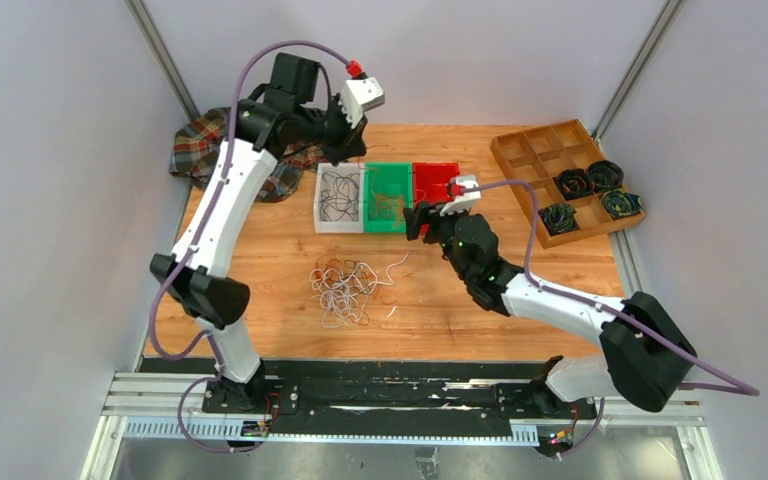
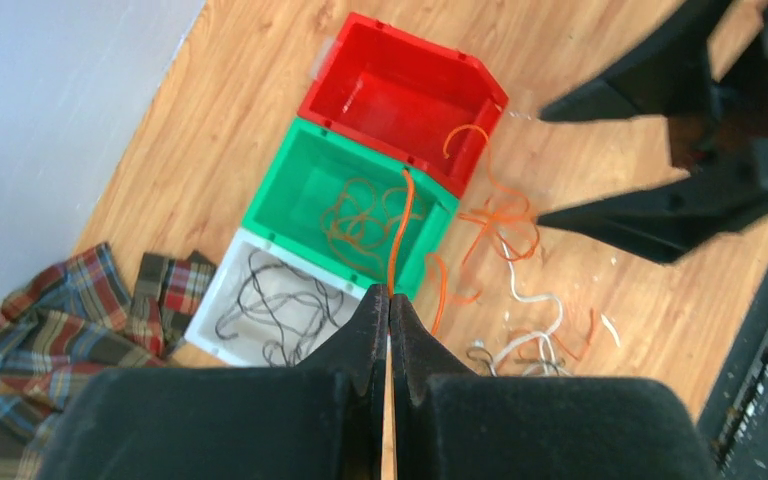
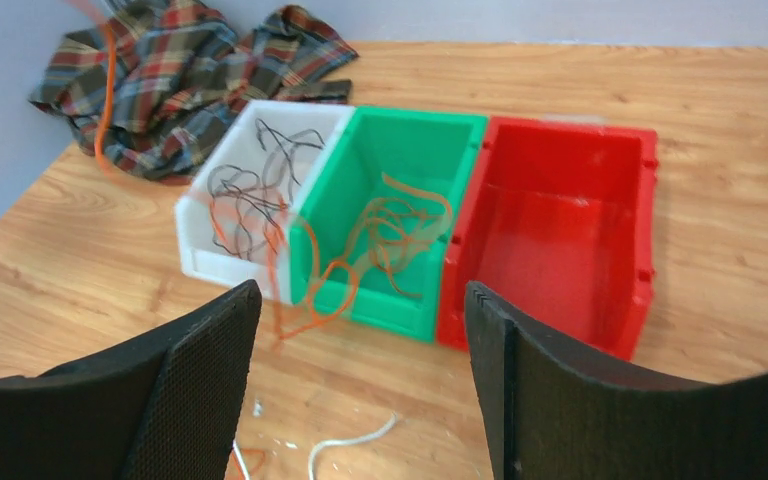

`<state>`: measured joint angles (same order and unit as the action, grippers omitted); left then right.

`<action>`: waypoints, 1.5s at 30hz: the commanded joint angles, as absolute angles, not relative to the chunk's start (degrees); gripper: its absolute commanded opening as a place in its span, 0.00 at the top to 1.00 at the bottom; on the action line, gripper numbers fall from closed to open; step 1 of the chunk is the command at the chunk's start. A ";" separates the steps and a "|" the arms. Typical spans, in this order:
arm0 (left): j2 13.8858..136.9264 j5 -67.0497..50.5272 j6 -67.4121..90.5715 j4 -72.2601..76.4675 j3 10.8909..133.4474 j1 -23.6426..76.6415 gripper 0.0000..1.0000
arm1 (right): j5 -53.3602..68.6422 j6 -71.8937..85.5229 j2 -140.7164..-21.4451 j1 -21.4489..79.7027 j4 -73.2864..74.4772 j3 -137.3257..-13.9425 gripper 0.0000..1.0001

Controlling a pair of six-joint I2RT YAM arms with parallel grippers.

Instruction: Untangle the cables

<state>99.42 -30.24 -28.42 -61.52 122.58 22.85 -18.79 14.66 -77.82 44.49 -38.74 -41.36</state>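
A loose bunch of white, orange and black cables (image 1: 345, 290) lies on the wooden table in front of the bins; part of it (image 2: 525, 335) shows in the left wrist view. My left gripper (image 1: 343, 140) (image 2: 390, 297) is raised above the bins and shut on one orange cable (image 2: 400, 225). That cable hangs down over the green bin (image 2: 280, 195) and shows blurred in the right wrist view (image 3: 282, 260). My right gripper (image 1: 418, 222) (image 3: 362, 292) is open and raised in front of the green and red bins, with nothing between its fingers.
The white bin (image 1: 322, 222) holds black cables, the green bin (image 1: 372, 226) orange ones, and the red bin (image 1: 435, 172) looks empty. A plaid cloth (image 1: 195, 150) lies at the back left. At the right, a wooden divided tray (image 1: 525, 150) holds thick dark coils.
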 commanded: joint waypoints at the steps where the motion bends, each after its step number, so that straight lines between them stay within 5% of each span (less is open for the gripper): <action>1: 105.83 -30.18 -25.97 -56.43 129.83 23.89 1.00 | -24.06 16.91 -73.59 42.73 -37.97 -35.81 0.26; 10: 119.35 -26.93 -24.72 -53.44 141.55 25.56 1.00 | -26.71 15.94 -69.20 41.14 -37.97 -31.84 0.27; 24: 124.19 -21.99 -26.22 -46.77 135.88 25.96 1.00 | -27.33 19.12 -68.73 39.25 -37.98 -26.90 0.32; 45: 112.32 -20.54 -23.33 -38.00 125.27 25.98 1.00 | -26.53 20.25 -70.09 39.02 -37.84 -24.96 0.35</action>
<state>116.25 -21.30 -24.05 -40.47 127.72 25.65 -25.76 19.14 -69.71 39.86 -37.36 -25.47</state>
